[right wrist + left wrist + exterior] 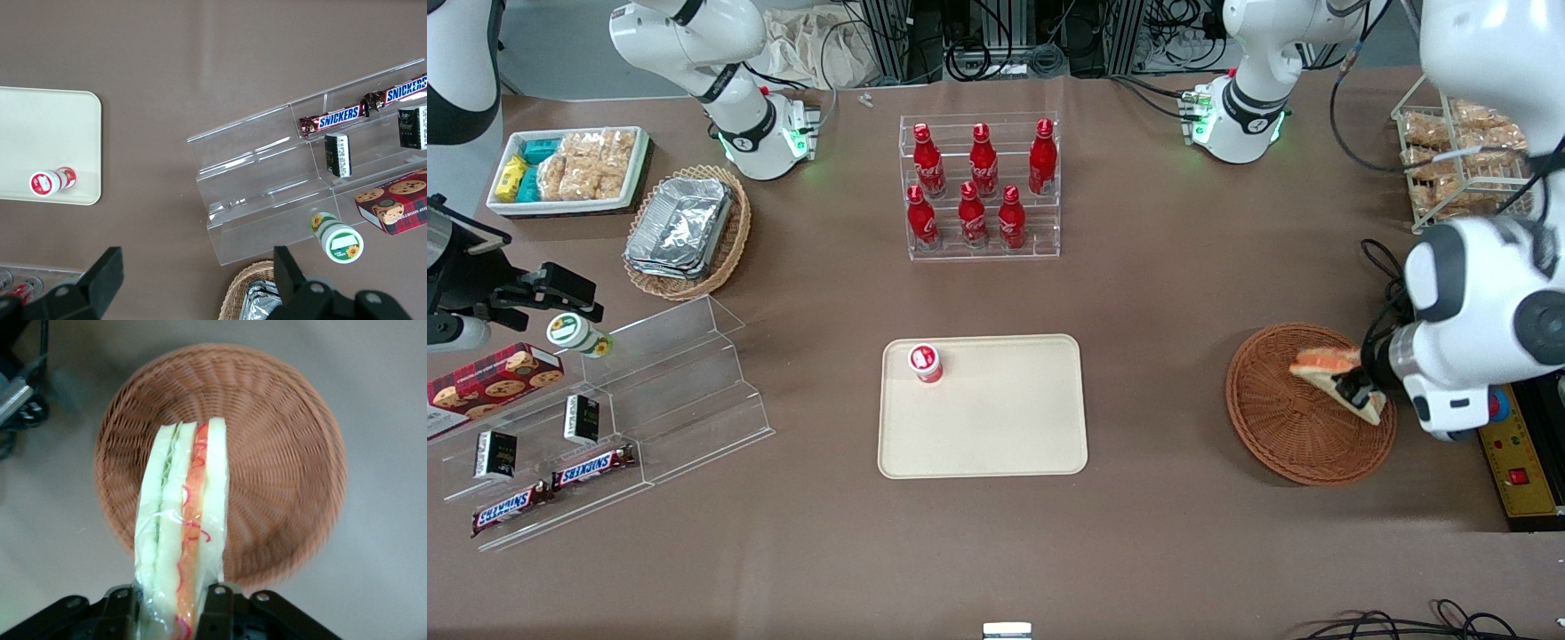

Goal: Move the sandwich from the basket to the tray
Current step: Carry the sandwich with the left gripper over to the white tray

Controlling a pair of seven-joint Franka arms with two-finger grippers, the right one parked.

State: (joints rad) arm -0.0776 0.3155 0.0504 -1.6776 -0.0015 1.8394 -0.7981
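Note:
The sandwich [1327, 363], a wrapped wedge of pale bread with orange and green layers, hangs a little above the round reddish-brown basket [1280, 427] at the working arm's end of the table. My gripper [1354, 388] is shut on its wide end, one black finger [218, 613] on each bread face. In the left wrist view the sandwich [181, 520] points out over the basket [280, 453], which holds nothing else. The cream tray [996, 427] lies flat at the table's middle, toward the parked arm from the basket, with a small red-and-white cup [926, 363] on one corner.
A clear rack of red bottles [980, 185] stands farther from the front camera than the tray. A wire rack of bagged snacks [1458, 160] is near the working arm's base. A clear stepped shelf [614, 418] with snack bars and a tan basket of foil trays [687, 229] lie toward the parked arm's end.

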